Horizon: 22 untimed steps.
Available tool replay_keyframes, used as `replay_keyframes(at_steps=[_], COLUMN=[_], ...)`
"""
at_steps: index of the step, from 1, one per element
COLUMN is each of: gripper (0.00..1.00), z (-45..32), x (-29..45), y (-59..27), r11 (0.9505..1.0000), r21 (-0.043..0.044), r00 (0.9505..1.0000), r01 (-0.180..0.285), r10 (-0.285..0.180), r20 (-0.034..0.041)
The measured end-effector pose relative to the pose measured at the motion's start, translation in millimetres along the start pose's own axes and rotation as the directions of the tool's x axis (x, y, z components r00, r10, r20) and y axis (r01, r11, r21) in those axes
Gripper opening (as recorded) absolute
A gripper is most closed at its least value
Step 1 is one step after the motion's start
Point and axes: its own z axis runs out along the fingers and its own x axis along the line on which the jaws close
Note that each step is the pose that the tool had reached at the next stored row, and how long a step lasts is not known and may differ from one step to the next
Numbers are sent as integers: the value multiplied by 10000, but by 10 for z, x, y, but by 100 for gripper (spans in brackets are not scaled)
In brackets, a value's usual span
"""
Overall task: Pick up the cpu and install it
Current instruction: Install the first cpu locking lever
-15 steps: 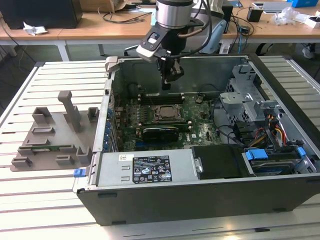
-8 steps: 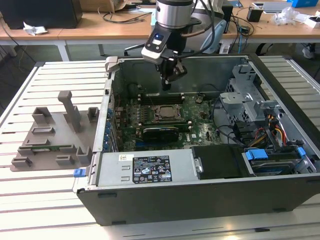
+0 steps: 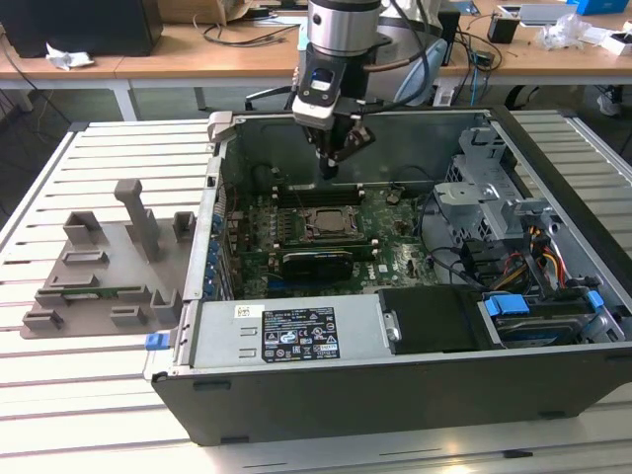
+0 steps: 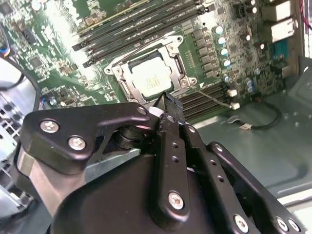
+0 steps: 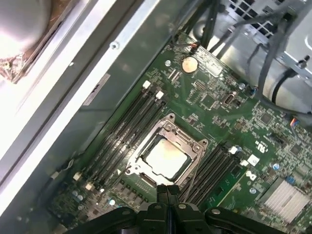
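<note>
The cpu [image 3: 326,224] lies flat inside the black socket frame [image 3: 303,234] on the green motherboard of the open computer case. Both wrist views show its pale silvery top [image 4: 152,78] [image 5: 165,158] seated within the frame. My gripper [image 3: 329,170] hangs above the board, a short way over the socket and not touching it. Its black fingers are shut against each other with nothing between them, as seen in the second wrist view [image 4: 165,100] and the first wrist view [image 5: 168,189].
A grey plastic tray [image 3: 99,267] with upright blocks lies on the slatted table at the exterior view's left. Inside the case [image 3: 296,395], memory slots [image 5: 122,141] flank the socket. A drive cage and cables [image 3: 494,217] fill the exterior view's right.
</note>
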Motion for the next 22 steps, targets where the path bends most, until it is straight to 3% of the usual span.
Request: replay_keyframes(at_steps=[2,6,9,13,18,22], gripper=[11,11,11,11,11,11], z=[0,0,0,0,0,0], x=[0,0,0,0,0,0], y=[0,0,0,0,0,0], r11=[9991,9909,9753,9621,9336,9171], r21=[9,31,55,72,102,118], r00=[9991,9909,9752,9621,9335,9170], r01=[424,1347,2209,2725,3581,3985], r10=[-424,-1348,-2209,-2726,-3583,-3987], r20=[19,60,96,117,151,166])
